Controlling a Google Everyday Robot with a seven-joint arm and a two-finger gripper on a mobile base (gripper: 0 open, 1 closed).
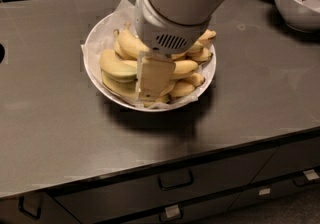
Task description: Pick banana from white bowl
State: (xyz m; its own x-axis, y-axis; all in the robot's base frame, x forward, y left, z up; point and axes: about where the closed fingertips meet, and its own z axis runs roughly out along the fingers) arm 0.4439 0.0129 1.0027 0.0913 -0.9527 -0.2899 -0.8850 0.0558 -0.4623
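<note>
The white bowl [88, 63] with crinkled paper lining stands on the dark counter and holds a pile of several bananas. The thick pale-yellow banana [117, 66] lies at the left of the pile. My gripper [156, 80] hangs from the big white arm housing [180, 3] and is held above the middle of the pile, just right of that banana. The arm hides the centre of the bowl and the gripper's tip above the bananas. Smaller yellow bananas [192, 65] show to the right of the gripper.
Another white bowl [299, 4] stands at the back right of the counter. A dark round opening [1, 53] sits at the left edge. Drawers with handles [175, 180] run below the counter's front edge. A dark tiled wall is behind.
</note>
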